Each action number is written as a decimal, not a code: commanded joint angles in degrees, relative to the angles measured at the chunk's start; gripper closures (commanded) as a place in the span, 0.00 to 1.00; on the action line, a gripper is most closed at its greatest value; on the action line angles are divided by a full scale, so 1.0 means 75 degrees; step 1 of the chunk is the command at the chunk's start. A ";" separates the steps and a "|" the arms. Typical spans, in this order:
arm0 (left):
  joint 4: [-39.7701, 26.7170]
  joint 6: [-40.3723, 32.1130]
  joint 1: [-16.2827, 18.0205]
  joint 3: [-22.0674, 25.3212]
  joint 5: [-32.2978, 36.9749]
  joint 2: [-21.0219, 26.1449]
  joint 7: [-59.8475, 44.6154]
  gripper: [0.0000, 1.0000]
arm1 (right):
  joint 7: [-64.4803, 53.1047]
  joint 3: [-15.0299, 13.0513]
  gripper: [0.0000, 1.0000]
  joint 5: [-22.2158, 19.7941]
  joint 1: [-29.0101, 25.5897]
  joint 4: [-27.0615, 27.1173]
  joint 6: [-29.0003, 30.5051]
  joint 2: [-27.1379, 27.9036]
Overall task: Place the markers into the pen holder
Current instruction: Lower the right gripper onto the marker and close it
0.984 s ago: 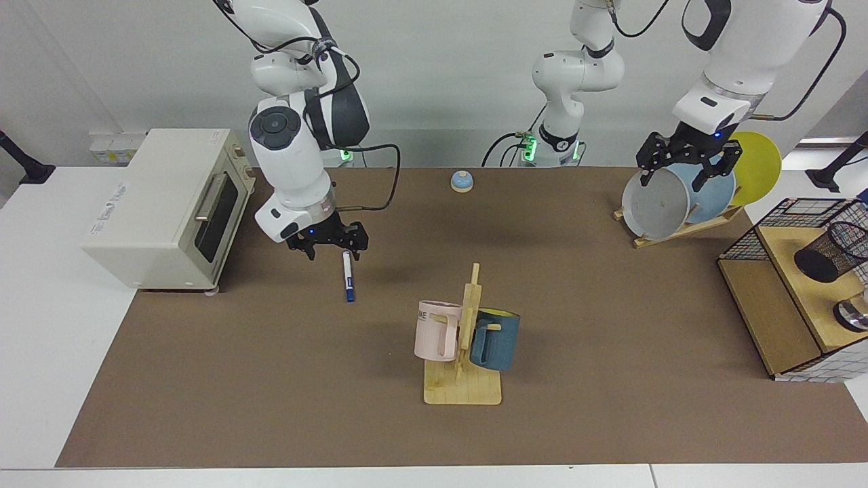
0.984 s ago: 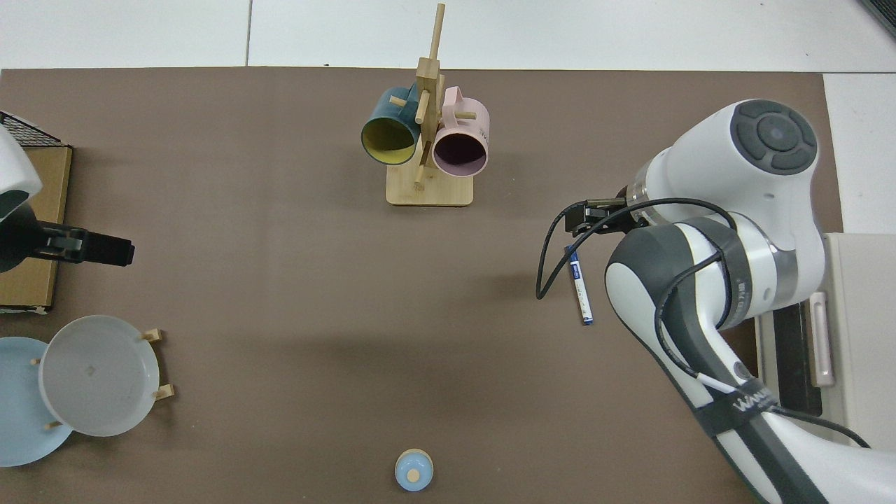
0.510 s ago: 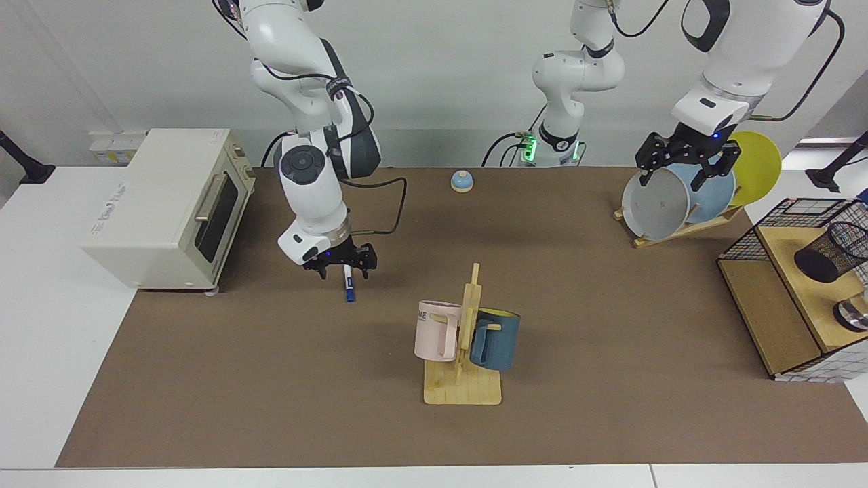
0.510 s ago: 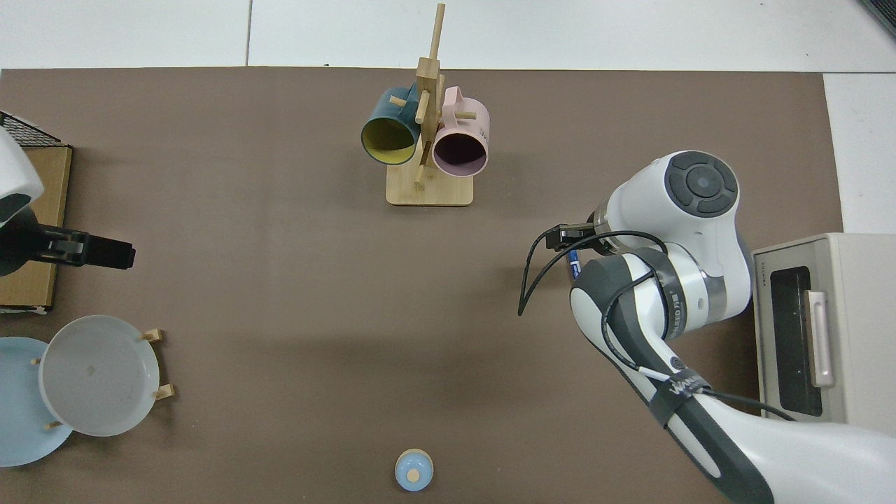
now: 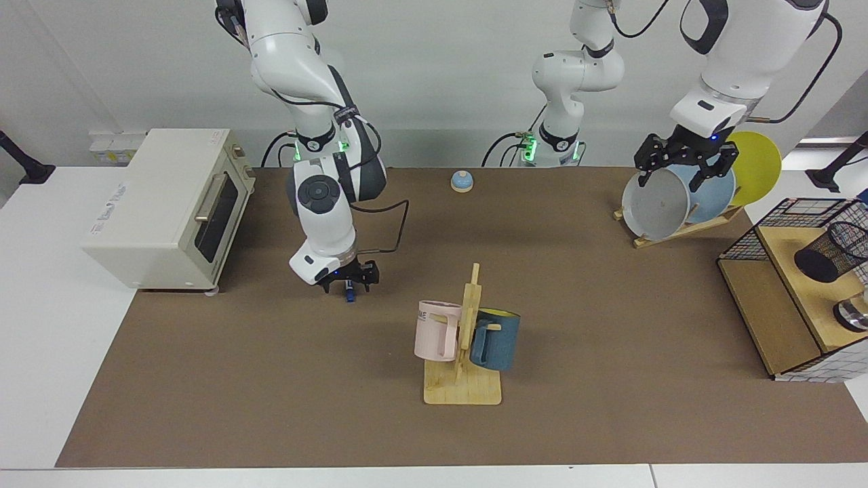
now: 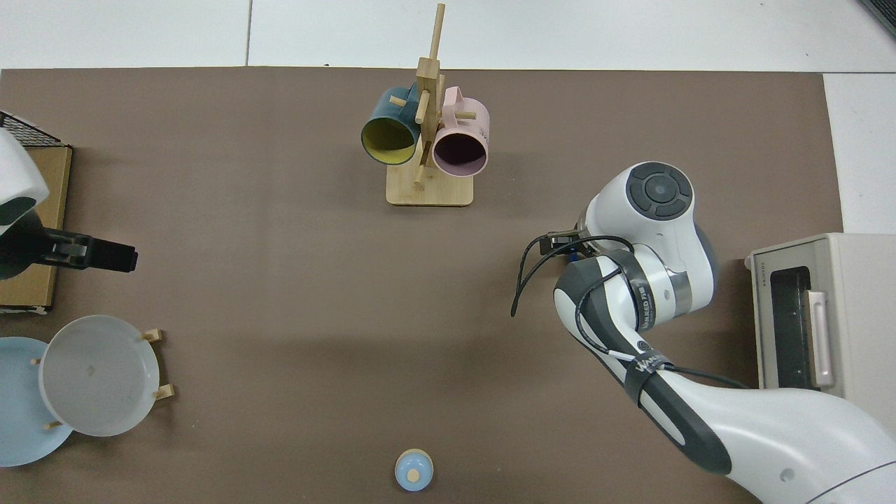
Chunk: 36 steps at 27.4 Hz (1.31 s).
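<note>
The marker [image 5: 350, 295] lies on the brown mat, and only its blue end shows below my right gripper [image 5: 348, 283]. That gripper is down at the mat with its fingers open on either side of the marker. From above, the right gripper [image 6: 564, 243] and wrist cover the marker [image 6: 573, 256] except for a blue sliver. The pen holder [image 5: 829, 252], a black mesh cup, lies tilted on a wooden shelf at the far right. My left gripper [image 5: 683, 168] hangs open over the plate rack and holds nothing; the top view has it [image 6: 112, 254] at the left edge.
A wooden mug tree [image 5: 464, 379] with a pink mug [image 5: 435, 331] and a blue mug [image 5: 496, 339] stands mid-table. A toaster oven [image 5: 169, 207] sits beside the right arm. Plates [image 5: 656, 203] lean in a rack, a small bell [image 5: 462, 181] sits at the back, and a silver round object [image 5: 853, 316] is near the pen holder.
The right arm lowered its gripper straight down over the marker, which now is almost fully covered. The marker has not shifted. The left arm barely moved.
</note>
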 commanded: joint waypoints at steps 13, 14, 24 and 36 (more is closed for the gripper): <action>-0.0335 0.0151 0.0011 0.0013 0.0062 -0.0198 0.0010 0.00 | -0.0055 0.0025 0.38 -0.0219 -0.0123 -0.0091 0.0201 0.0154; -0.0335 0.0151 0.0011 0.0013 0.0062 -0.0198 0.0010 0.00 | -0.0055 0.0025 0.39 -0.0219 -0.0123 -0.0091 0.0189 0.0166; -0.0347 0.0151 0.0011 0.0013 0.0062 -0.0198 0.0010 0.00 | -0.0149 0.0025 0.46 -0.0231 -0.0111 -0.0197 0.0143 0.0142; -0.0370 0.0151 0.0011 0.0013 0.0062 -0.0186 0.0010 0.00 | -0.0255 0.0025 1.00 -0.0477 -0.0029 -0.0314 0.0060 0.0107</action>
